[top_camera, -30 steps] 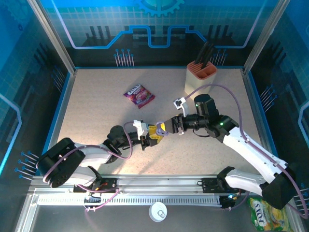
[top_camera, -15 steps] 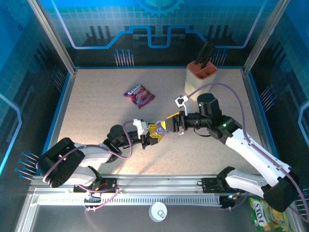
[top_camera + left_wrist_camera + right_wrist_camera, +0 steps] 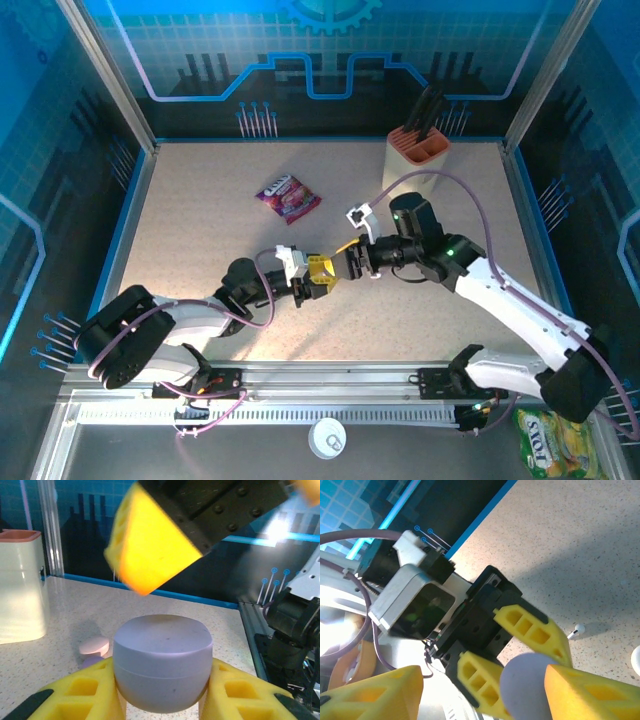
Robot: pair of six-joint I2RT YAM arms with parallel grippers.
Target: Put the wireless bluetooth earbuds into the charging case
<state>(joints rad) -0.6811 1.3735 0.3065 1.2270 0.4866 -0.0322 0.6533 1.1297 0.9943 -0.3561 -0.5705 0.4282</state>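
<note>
My left gripper [image 3: 318, 272] is shut on a lilac, pebble-like charging case [image 3: 162, 662], lid closed, held between its yellow fingers [image 3: 75, 697] well above the table. My right gripper [image 3: 350, 258] hangs open over the case. One of its yellow fingers [image 3: 147, 545] hovers above the lid, and in the right wrist view its other finger [image 3: 592, 695] sits beside the case [image 3: 527, 682]. A white earbud [image 3: 576, 629] lies on the table below the left gripper's fingers [image 3: 532, 627]. Small pink [image 3: 94, 644] and lilac [image 3: 89, 661] pieces lie behind the case; I cannot tell what they are.
A purple snack packet [image 3: 288, 195] lies at the back centre. A cream holder with black tools [image 3: 418, 155] stands at the back right. A green packet [image 3: 548, 440] and a white round piece [image 3: 327, 437] sit beyond the near rail.
The right arm has shifted left, bringing its gripper closer over the case. The left arm has not moved.
</note>
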